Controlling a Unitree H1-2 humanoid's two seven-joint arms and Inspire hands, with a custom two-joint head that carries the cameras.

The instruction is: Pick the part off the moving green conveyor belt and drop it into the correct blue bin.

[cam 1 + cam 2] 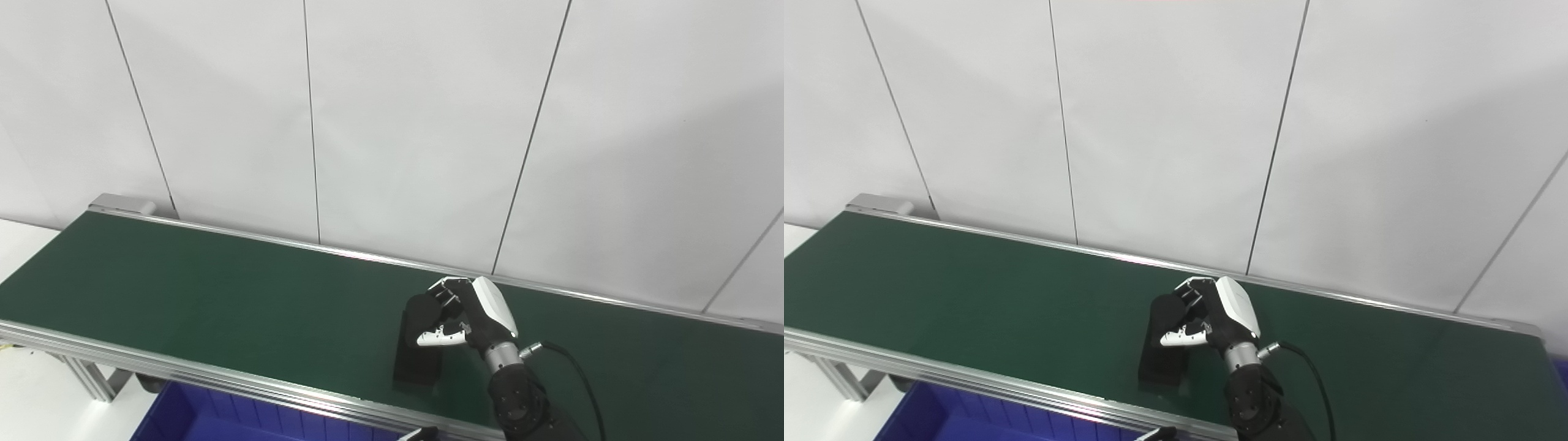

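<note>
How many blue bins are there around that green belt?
2. One blue bin sits below the belt's near edge, lower left. A second bin's corner peeks past the belt's right end. Others may be hidden.

The right hand (1213, 318) wraps its fingers around a black block (1165, 352) on the green belt (968, 294), above the blue bin (943, 419).

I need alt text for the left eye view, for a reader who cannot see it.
The robot's right hand closes its fingers around a black block-shaped part on the green conveyor belt. A blue bin sits below the belt's near edge, and white wall panels fill the background.
</note>
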